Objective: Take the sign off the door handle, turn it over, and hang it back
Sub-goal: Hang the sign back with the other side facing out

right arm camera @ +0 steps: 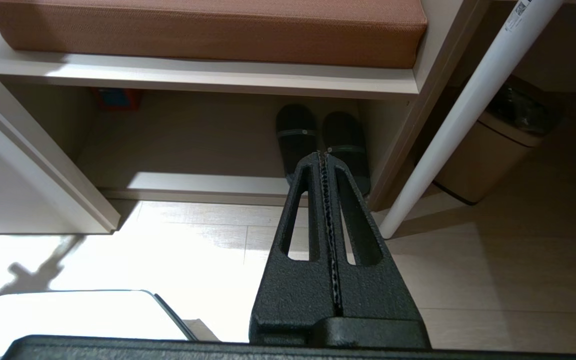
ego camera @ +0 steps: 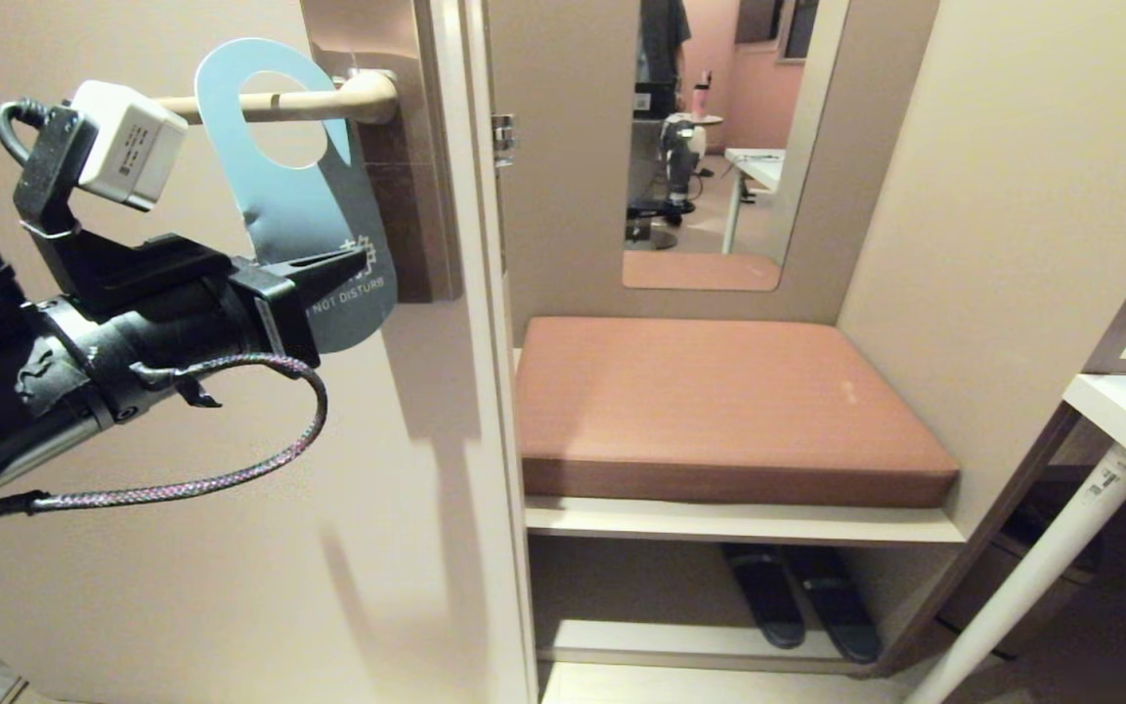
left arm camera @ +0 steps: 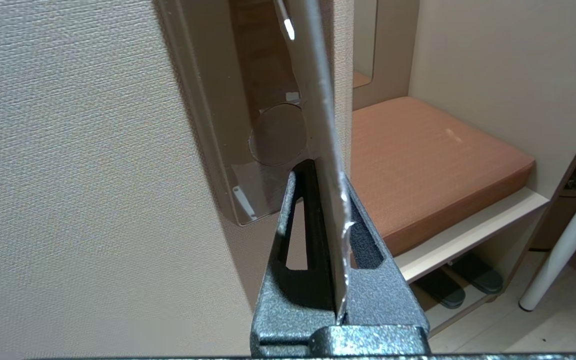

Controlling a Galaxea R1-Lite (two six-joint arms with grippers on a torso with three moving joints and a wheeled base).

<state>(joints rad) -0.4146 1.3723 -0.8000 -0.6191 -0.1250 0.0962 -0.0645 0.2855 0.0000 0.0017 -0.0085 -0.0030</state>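
Left claw (ego camera: 353,262): clamped on blue sign (ego camera: 304,210), hanging on door handle (ego camera: 328,100).
Right claw (right arm camera: 324,155): together, above floor (right arm camera: 493,260).
Alcove: brown cushion (ego camera: 719,401), slippers (ego camera: 802,596) below.

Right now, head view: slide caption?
Left gripper shut on the sign, blue side out, hanging on the door handle.

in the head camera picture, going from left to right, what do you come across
Left tool shut on the sign → door handle, threaded through the sign's hole → mirror → brown cushion → white table leg.
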